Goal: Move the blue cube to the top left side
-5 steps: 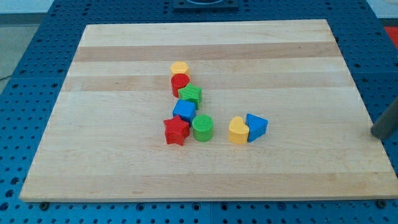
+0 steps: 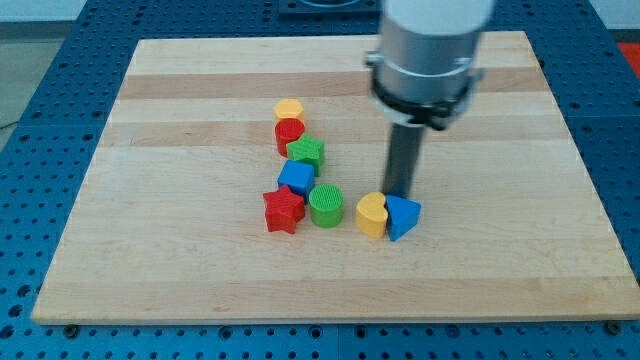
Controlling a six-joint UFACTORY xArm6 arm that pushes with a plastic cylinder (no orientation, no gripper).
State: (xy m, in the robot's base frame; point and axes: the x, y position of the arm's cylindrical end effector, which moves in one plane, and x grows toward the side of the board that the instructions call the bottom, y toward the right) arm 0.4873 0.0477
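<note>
Nearest the view's bottom, the red star block (image 2: 283, 211) is sitting just below and left of the blue cube (image 2: 296, 177), touching it. The green cylinder (image 2: 326, 205) is lying just below and right of the blue cube, also touching or nearly so. Right of the blue cube, set apart from it, the yellow heart-shaped block (image 2: 371, 214) and the blue triangular block (image 2: 402, 216) are resting against each other.

My tip (image 2: 400, 194) is standing right of the blue cube, well apart from it, directly above the seam of the yellow heart and the blue triangular block, touching or almost touching them. There is no gripper on this rod, so nothing is being held; the tip is only pushing.

The blue cube is sitting near the middle of the tabletop (image 2: 180, 270), wedged in a column. Above it, touching: the green star-like block (image 2: 308, 152), then the red cylinder (image 2: 289, 132), then the yellow block (image 2: 289, 108), its shape uncertain.

Judgement: the tip is needing to leave the yellow/blue pair, circle below the green cylinder, and be meeting the cube on its lower-right face. Pushing up-left diagonally should be slipping it past the red cylinder; a straight upward push would be driving the whole column.
</note>
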